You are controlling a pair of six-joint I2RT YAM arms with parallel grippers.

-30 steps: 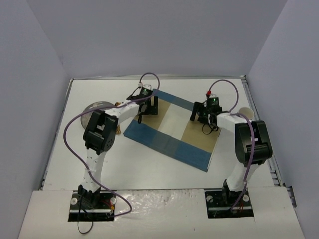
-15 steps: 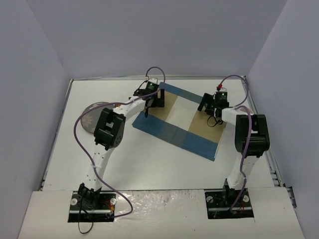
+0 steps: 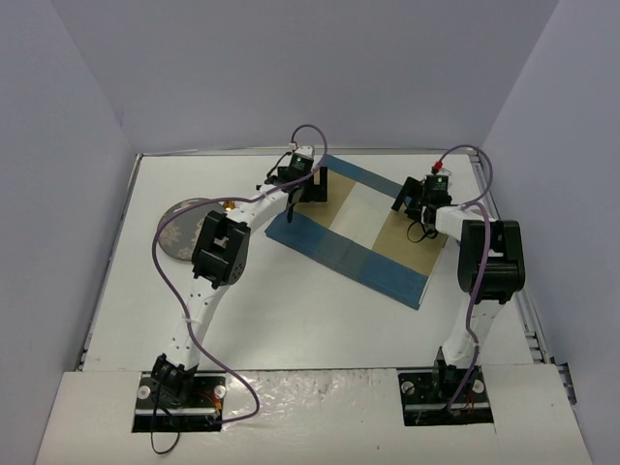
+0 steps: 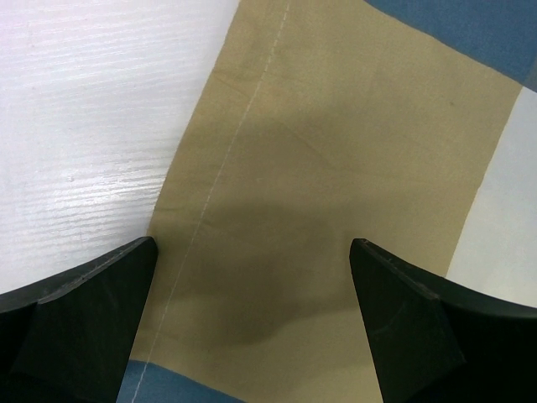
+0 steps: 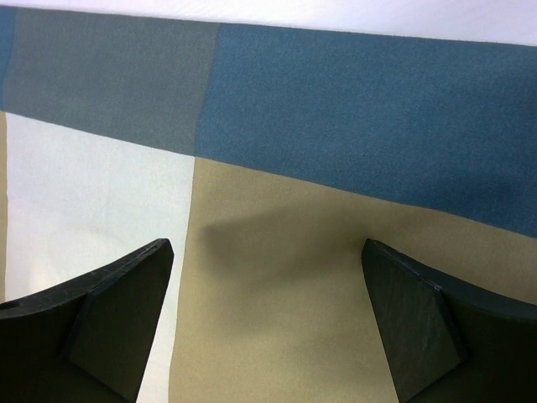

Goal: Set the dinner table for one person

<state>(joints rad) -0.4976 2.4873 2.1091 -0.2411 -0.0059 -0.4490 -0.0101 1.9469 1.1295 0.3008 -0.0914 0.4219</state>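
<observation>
Top view: one striped placemat [image 3: 358, 228] lies skewed on the far half of the dinner table [image 3: 291, 310], its right corner near the table's right edge — bare tabletop spans from its near edge to the arm bases. One plate [image 3: 179, 231] sits at left. The left gripper [image 4: 252, 243] and right gripper [image 5: 267, 243] hover over the tan bands, fingers spread — nothing held.

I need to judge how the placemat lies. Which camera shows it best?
The top external view: only it shows nearly the whole striped placemat, lying skewed on the dinner table. The left wrist view shows mostly a tan band; the right wrist view just blue, tan and white bands.
</observation>
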